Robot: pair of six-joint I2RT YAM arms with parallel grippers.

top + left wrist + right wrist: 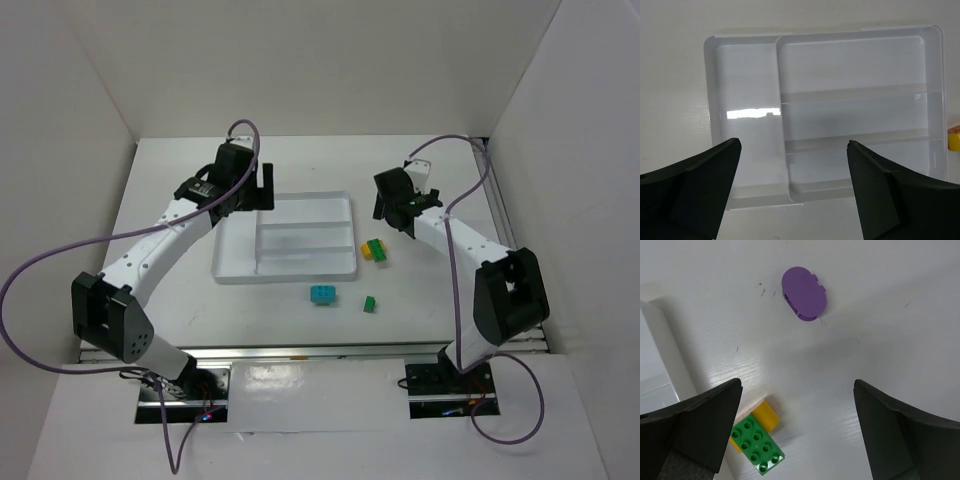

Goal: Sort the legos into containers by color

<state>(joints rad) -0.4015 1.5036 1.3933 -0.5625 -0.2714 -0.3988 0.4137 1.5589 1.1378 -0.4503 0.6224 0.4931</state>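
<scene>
The right gripper (797,385) hovers with jaws wide apart and empty. A green brick (757,446) lies against a yellow brick (765,415) near its left finger, just beside the right wall of the tray (300,215). The left gripper (792,147), likewise spread and empty, hangs over the tray's compartments. A cyan brick (323,294) and a small green brick (369,304) lie on open table before the tray's near edge, well apart from both grippers. Only the right wrist view shows a purple oval piece (804,293).
</scene>
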